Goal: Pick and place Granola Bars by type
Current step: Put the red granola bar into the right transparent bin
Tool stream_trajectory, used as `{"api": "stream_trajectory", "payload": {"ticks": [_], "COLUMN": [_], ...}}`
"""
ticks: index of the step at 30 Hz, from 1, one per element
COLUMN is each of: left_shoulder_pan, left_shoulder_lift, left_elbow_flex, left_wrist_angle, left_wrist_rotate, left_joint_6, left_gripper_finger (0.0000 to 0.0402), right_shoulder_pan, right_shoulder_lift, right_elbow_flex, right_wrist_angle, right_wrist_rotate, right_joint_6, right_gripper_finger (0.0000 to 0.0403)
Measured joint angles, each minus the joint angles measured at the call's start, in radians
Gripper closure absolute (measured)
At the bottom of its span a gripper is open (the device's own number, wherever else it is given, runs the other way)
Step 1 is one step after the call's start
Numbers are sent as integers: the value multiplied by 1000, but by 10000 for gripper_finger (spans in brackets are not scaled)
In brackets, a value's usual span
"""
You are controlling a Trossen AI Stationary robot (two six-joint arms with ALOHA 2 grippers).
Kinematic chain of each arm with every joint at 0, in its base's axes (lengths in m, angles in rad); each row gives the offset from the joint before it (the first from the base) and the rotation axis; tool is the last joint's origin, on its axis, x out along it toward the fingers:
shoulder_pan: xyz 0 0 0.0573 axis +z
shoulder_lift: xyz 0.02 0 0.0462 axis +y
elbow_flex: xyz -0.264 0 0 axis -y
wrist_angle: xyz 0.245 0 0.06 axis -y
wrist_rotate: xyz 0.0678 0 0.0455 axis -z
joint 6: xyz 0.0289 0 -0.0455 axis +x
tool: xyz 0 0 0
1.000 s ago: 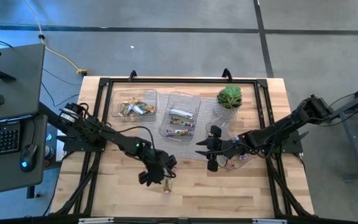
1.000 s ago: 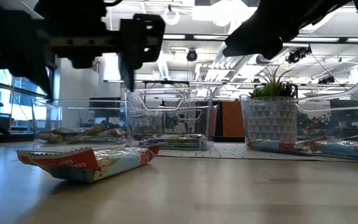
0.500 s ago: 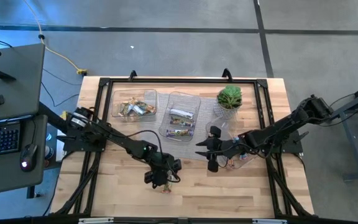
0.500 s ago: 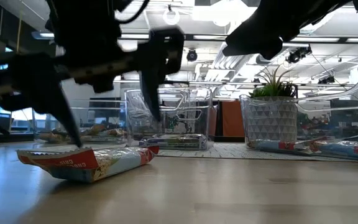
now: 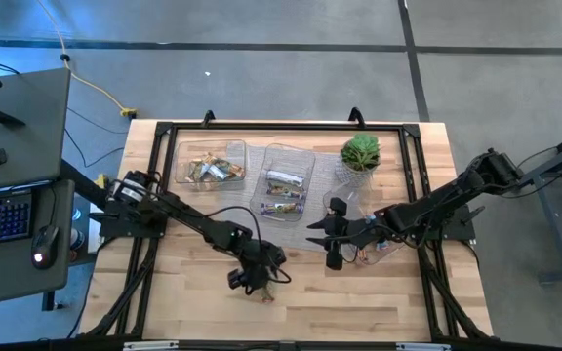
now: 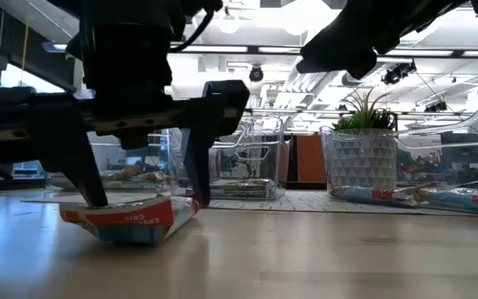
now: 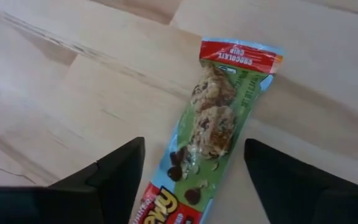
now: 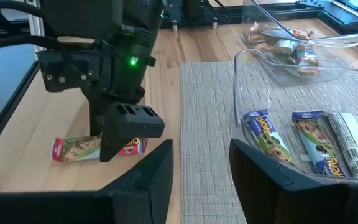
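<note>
Nearest the front edge, at about 6 o'clock on the table (image 5: 193,292): a lone green bar (image 7: 213,134) with red ends, lying flat on the bare wood. Straddled by the left gripper (image 5: 254,279), lowered over it, jaws spread wide, one finger (image 6: 80,166) on each side of the wrapper, tips down at the table beside it. No squeeze on the bar visible.

Toward centre, at about 3 o'clock from the left gripper: the right gripper (image 5: 331,237), hanging over a woven mat (image 8: 207,137), well apart from the lone bar. Jaws partly open, nothing between them.

Just beyond, near the table's middle: a clear tray (image 5: 283,182) on the mat, holding several bars (image 8: 263,134) side by side in blue and green wrappers, plus a silvery one.

Farther back, at about 11 o'clock: a second tray (image 5: 213,164) with a loose heap of tan bars (image 5: 211,171).

At about 1 o'clock, near the back edge: a plant (image 5: 360,152) in a pale pot.

At 3 o'clock in the low view, more bars (image 6: 438,198) lying flat under a clear lid edge.
</note>
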Motion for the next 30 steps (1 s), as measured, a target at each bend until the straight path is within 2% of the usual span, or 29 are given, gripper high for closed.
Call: {"api": "stream_trajectory", "payload": {"ticks": [10,14,18,21,25,30], "left_shoulder_pan": [37,51,50,51,51,51], "left_shoulder_lift": [27,31,28,12,-7,-7], "left_elbow_flex": [13,13,35,70,141,261], "left_wrist_angle": [-23,-9,-18,-21,-49,-150], "left_wrist_rotate": [48,68,40,-12,-137,-265], "left_joint_6": [-119,-203,-260,-262,-260,-264], "left_gripper_finger": [228,251,263,265,266,266], "right_shoulder_pan": [0,0,0,0,-3,-5], "right_shoulder_lift": [0,0,0,0,0,0], "right_elbow_flex": [0,0,0,0,1,1], "right_wrist_angle": [1,1,1,27,63,68], "right_wrist_rotate": [0,0,1,19,69,53], "right_joint_6": [0,0,0,-1,-14,21], "right_gripper_finger": [263,263,263,263,263,263]}}
